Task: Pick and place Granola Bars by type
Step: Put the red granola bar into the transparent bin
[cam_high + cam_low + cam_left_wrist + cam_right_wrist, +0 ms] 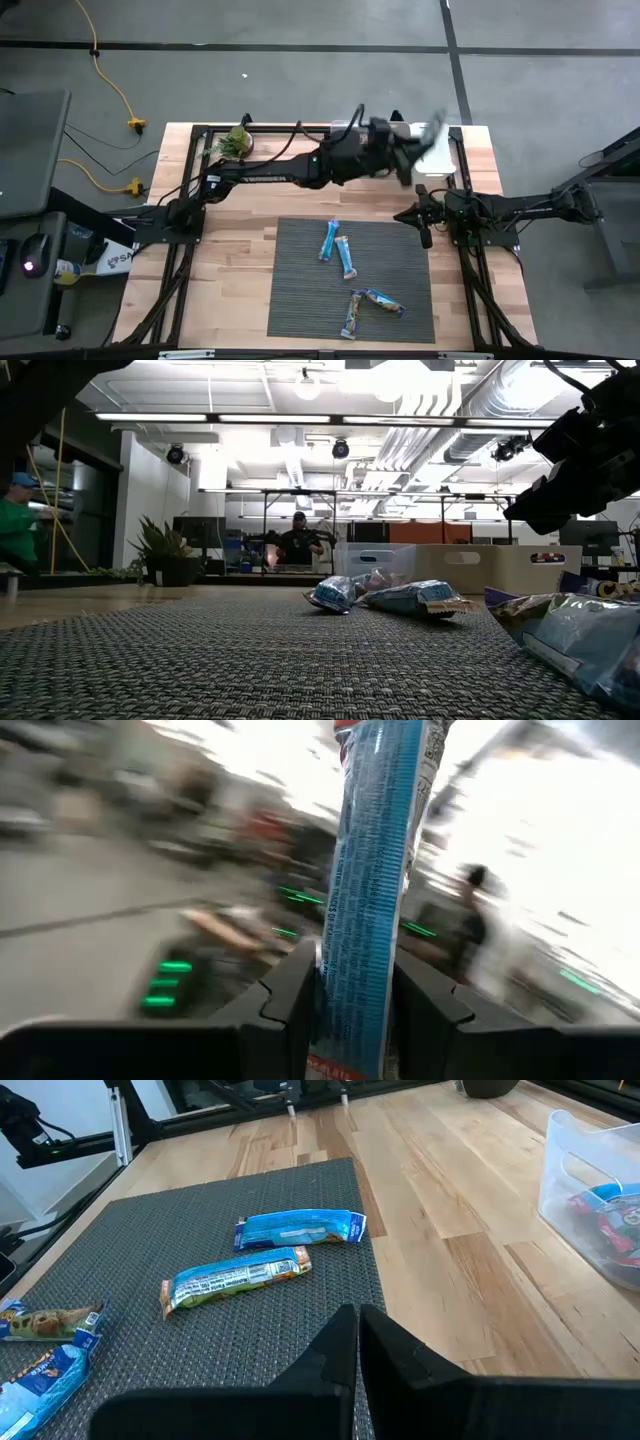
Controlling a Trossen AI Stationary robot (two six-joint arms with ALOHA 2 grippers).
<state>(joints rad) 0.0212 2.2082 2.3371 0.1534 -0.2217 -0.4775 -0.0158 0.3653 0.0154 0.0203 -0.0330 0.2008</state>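
My left gripper point(410, 152) reaches to the table's far right, by a clear bin point(440, 158), and is shut on a blue granola bar point(372, 870). Four more bars lie flat on the grey mat point(300, 290): a blue one point(329, 238), a blue-green one with an orange end point(345, 257), and two near the front, one point(351, 315) beside the other point(383, 302). My right gripper point(421, 216) is shut and empty, low at the mat's far right corner. In the right wrist view the blue bar point(300, 1228) and the orange-ended bar point(237, 1278) lie ahead of its fingers point(345, 1345). My left gripper pinches the blue bar between its two fingers, one on each side, at a spot near one end point(352, 1005). The bar runs along the fingers and sticks out well past their tips. It is lifted clear of the table.
The clear bin point(590, 1175) on the wood at the far right holds wrapped bars point(612, 1205). A small plant point(236, 141) stands at the far left corner. In the low view the same clear bin point(372, 558) and a tan box point(500, 567) stand behind the mat; people show in the room beyond.
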